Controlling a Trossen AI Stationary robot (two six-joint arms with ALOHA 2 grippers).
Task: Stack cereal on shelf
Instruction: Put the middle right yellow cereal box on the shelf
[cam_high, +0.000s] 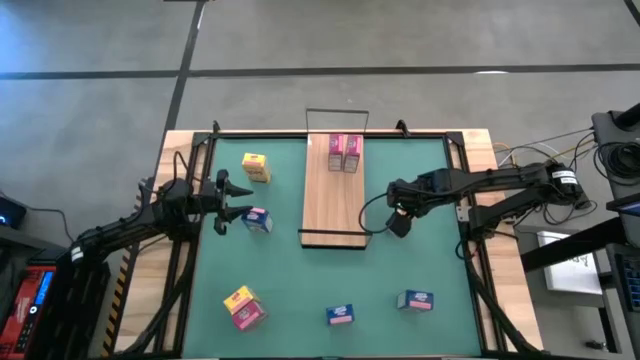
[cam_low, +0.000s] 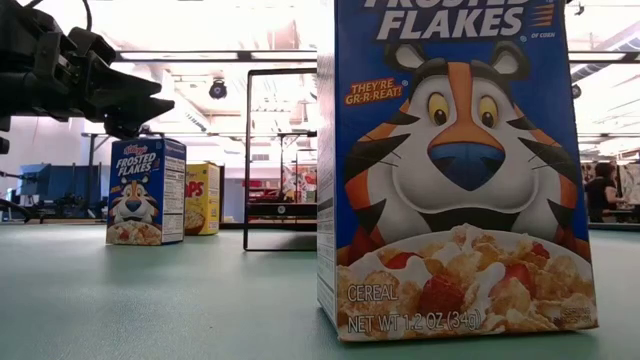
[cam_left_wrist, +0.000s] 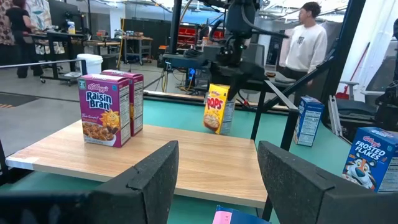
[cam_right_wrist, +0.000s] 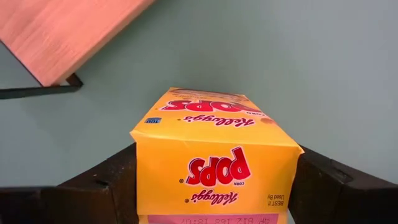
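On the near part of the green counter (cam_high: 420, 200) stand loose cereal boxes: yellow-pink (cam_high: 243, 307), blue (cam_high: 340, 315), blue (cam_high: 415, 300). Midway, the left gripper (cam_high: 222, 203) hangs with jaws open beside a blue box (cam_high: 258, 220); the right gripper (cam_high: 400, 222), just right of the shelf (cam_high: 335, 205), has its jaws clamped on a yellow Pops box (cam_right_wrist: 214, 165). Two pink boxes (cam_high: 344, 152) stand at the shelf's far end.

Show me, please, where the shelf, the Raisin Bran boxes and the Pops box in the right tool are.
shelf (cam_high: 335, 205): high view, bare wood at its middle.
Raisin Bran boxes (cam_left_wrist: 104, 118): left wrist view, front face of the nearer box.
Pops box (cam_right_wrist: 214, 168): right wrist view, yellow printed face.
right tool (cam_right_wrist: 211, 180): right wrist view, shut on the box.
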